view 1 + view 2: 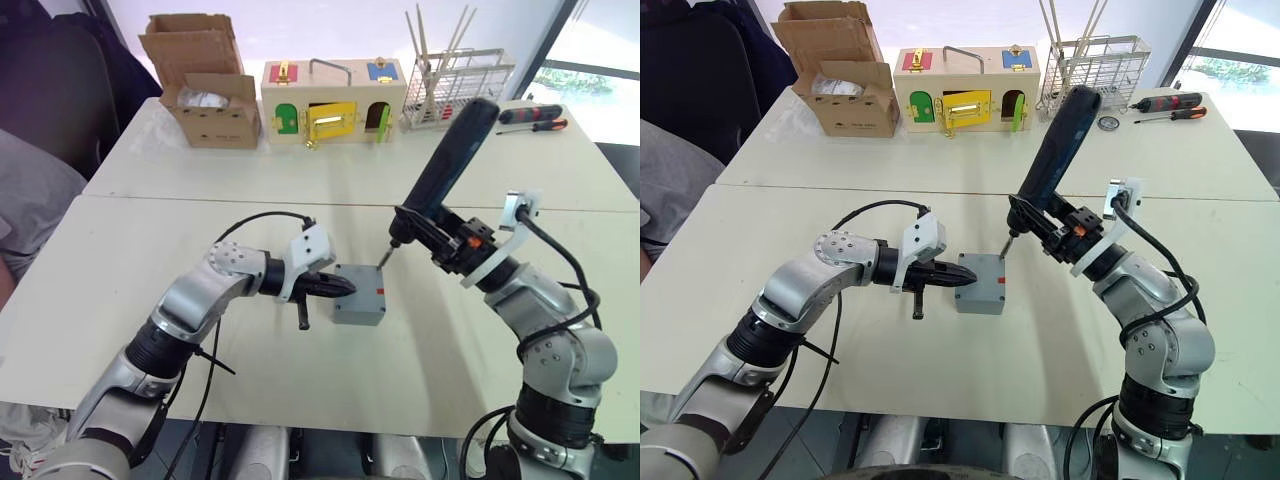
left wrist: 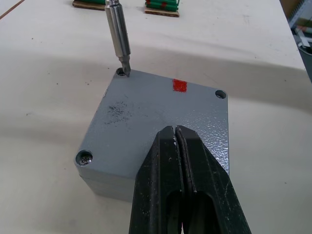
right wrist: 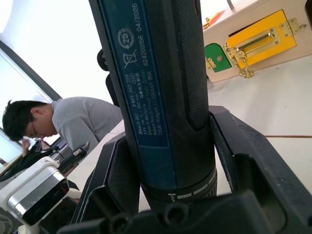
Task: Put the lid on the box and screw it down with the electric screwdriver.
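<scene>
Left wrist view: thin metal bit of thick black electric screwdriver (image 1: 448, 158), clamped in right gripper (image 1: 1065, 235), sits at edge of far corner hole of flat square grey plastic lid (image 2: 156, 122) | left gripper (image 2: 176, 141), fingers pressed together, steadies lid on deep grey box (image 1: 360, 310) | step: lining bit up with hole; next, judged: seat bit in it.

Bright daylight from far windows, blown-out glare there; soft shadows on table (image 1: 120, 300); views sharp

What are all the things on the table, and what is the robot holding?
lid: one, grey, on the box, mid table.
box: one, grey, red mark on it.
electric screwdriver: one, black, tilted, bit at a far corner hole of the lid.
cardboard box: one, brown, far left.
wooden box: one, coloured doors, far middle.
wire rack: one, white, far right.
hand screwdrivers: two, red-and-black, far right.
person: one, grey top.
left tool: shut, resting on the lid.
right tool: shut on the electric screwdriver.
</scene>
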Robot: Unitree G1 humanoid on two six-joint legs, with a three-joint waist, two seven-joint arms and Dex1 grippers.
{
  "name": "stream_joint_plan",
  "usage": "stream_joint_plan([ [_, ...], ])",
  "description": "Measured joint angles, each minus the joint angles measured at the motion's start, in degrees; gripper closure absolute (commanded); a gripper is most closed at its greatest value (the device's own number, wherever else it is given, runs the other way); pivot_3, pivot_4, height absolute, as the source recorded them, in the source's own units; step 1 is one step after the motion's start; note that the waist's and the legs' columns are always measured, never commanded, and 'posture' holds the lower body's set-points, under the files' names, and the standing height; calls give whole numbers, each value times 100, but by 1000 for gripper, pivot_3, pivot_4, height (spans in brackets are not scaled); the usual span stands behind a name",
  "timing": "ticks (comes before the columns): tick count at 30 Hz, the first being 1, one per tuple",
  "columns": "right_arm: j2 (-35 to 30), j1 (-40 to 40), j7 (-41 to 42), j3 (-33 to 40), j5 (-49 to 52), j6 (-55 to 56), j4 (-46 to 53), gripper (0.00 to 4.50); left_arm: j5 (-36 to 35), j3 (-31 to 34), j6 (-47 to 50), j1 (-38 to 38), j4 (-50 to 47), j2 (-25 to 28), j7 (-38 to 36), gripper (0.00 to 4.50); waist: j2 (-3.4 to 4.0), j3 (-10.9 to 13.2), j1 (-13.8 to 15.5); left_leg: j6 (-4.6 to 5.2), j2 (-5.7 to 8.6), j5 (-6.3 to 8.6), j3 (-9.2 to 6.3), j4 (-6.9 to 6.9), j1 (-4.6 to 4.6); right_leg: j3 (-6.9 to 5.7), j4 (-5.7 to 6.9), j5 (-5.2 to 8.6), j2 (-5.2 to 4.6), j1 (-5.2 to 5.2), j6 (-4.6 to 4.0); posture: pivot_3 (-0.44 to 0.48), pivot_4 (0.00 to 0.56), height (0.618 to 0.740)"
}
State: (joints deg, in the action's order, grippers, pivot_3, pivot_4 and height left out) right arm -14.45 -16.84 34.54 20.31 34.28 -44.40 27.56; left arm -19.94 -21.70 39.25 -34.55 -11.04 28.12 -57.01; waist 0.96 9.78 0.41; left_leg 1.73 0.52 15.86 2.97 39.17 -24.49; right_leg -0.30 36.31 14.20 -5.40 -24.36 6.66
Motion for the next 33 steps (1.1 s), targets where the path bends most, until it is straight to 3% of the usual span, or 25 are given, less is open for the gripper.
stream_joint_plan([
  [33,-1118,283,13,-818,259,984,-185,2598,146,-19,-16,14,-14,-16,-31,4500,-23,-13,16,1,-3,0,-1,1,11,0,-4,0,2,14,0,0,150,731],
])
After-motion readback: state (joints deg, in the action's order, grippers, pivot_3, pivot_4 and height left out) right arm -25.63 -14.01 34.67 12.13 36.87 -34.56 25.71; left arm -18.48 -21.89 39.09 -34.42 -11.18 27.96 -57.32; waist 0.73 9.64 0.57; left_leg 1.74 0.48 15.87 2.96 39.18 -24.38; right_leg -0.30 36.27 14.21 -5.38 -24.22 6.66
